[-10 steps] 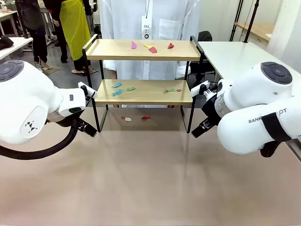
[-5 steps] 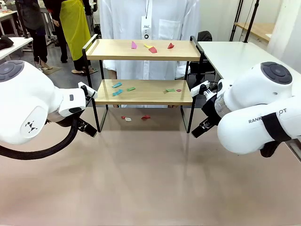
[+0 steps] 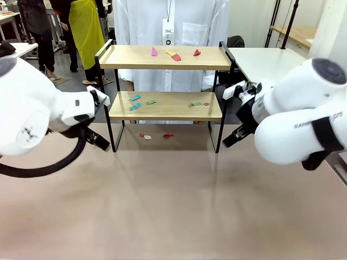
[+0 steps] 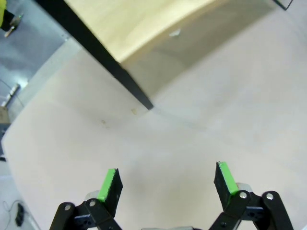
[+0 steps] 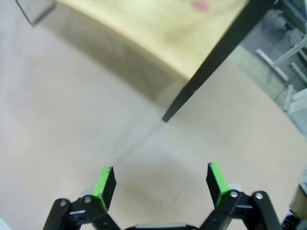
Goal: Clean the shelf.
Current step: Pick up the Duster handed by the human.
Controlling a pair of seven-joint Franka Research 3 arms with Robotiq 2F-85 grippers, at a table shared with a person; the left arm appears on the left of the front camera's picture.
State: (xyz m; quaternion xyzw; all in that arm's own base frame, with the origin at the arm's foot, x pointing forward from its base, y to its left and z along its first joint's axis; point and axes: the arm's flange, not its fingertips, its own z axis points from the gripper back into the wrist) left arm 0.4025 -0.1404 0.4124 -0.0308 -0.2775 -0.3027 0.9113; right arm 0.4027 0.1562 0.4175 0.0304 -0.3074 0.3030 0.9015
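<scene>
Pads (image 4: 109,184) on the left hand (image 4: 165,179) are standing well apart and pinching nothing. That hand is hovering over bare worktop (image 3: 162,206), near the shelf's left front leg (image 4: 142,100).

The shelf (image 3: 130,57) is standing at the middle of the worktop's far edge, with a person (image 3: 184,21) in a white shirt waiting just behind it. Paper scraps (image 3: 174,56) are lying on the top board, towards its middle and right. More are lying at both ends of the lower board, and a few are sitting on the worktop beneath it.

The right hand (image 5: 160,179) is likewise spread and holding nothing, and is hovering near the right front leg (image 5: 168,114).

Cleaning is probably only starting, since the scraps are lying loose on both boards. The risks are coming mostly from the fit:

- The scraps are thin and flat, so closing fingers could be sliding them along the board or flicking them off the far edge instead of lifting them.
- Headroom over the lower board is looking tight, so a wrist going in could be striking the top board or a side rail.
- Either bulky arm could be nudging a leg and shoving the light shelf towards the person.
</scene>
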